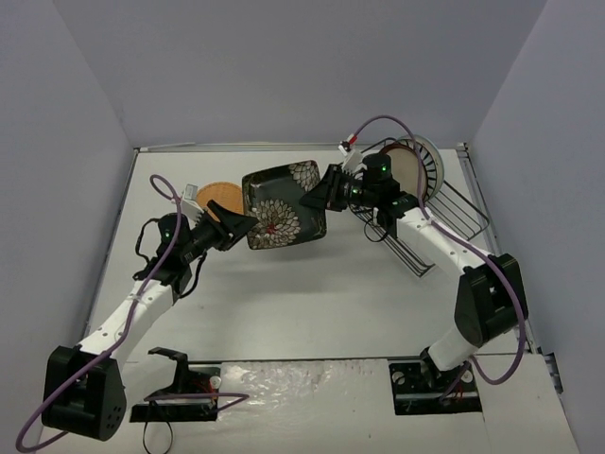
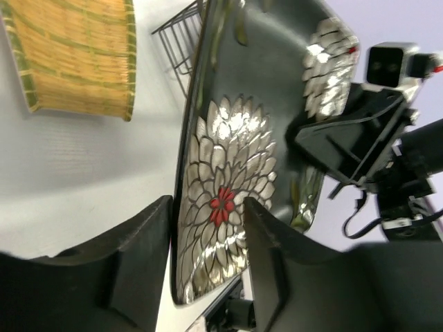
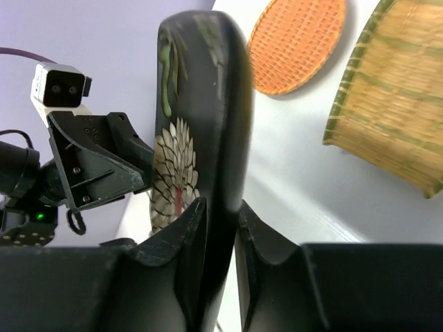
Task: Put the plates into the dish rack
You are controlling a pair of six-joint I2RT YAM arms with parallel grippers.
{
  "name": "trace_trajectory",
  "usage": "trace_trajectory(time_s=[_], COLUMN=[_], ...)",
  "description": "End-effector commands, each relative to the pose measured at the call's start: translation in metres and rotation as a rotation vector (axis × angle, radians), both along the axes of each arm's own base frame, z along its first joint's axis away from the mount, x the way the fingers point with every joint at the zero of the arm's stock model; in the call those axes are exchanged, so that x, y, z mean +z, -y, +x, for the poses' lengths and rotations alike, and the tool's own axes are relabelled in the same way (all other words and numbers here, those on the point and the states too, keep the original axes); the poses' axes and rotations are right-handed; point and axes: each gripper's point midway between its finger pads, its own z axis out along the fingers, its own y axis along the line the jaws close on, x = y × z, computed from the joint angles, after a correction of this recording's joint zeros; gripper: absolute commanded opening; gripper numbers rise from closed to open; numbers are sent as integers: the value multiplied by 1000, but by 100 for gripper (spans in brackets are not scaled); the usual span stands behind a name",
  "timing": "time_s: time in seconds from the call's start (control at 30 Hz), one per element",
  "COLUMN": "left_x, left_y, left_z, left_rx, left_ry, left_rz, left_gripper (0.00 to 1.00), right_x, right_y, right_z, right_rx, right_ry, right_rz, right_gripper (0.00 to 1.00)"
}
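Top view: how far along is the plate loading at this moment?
Done: a striped plate and a cream plate stand in the dish rack. In hand: the black floral square plate is mid-air, clamped by the right gripper, with the left gripper loose around it. Left: racking it, then the orange round plate and the yellow square plate on the table.
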Motion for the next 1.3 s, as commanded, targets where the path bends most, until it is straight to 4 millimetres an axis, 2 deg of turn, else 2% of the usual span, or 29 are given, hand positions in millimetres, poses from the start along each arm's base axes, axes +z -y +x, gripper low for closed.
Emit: trace_trajectory(time_s=[0.0, 0.1, 0.27, 0.37, 0.43, 0.5, 0.53, 0.57, 0.67, 0.73, 0.83, 0.97, 1.07, 1.27], left_x=[49, 42, 37, 30, 34, 12, 10, 12, 1, 3, -3, -13, -27, -29], left_y=[-4, -6, -8, -16, -28, -45, -56, -68, -100, -114, -139, -145, -147, -149], left_z=[0, -2, -2, -4, -5, -17, -20, -21, -35, -41, -50, -57, -61, -59], left_rx=[9, 12, 14, 19, 39, 24, 32, 60, 79, 111, 184, 208, 215, 220], left_ry=[182, 159, 141, 126, 131, 70, 59, 58, 17, 26, 8, 17, 8, 16], left_rz=[34, 47, 80, 194, 307, 484, 563, 636, 842, 906, 1005, 1019, 1021, 1035], left_gripper=[52, 67, 82, 89, 92, 94, 95, 96, 97, 97, 97, 97, 97, 97], right_x=[91, 97, 105, 115, 126, 131, 129, 139, 157, 159, 179, 180, 172, 160], right_y=[18, 31, 51, 75, 92, 117, 128, 138, 164, 181, 207, 228, 239, 263], right_z=[6, 7, 9, 18, 22, 30, 31, 34, 43, 52, 65, 81, 102, 129], right_rx=[-33, -59, -89, -132, -156, -208, -218, -227, -274, -312, -376, -416, -408, -409], right_ry=[324, 341, 379, 424, 470, 493, 492, 545, 631, 639, 721, 744, 756, 747], right_rz=[10, -9, -69, -127, -186, -268, -339, -410, -573, -666, -816, -951, -1067, -1241], right_gripper=[0, 0, 0, 0, 0, 0, 0, 0, 0, 0, 0, 0, 0, 0])
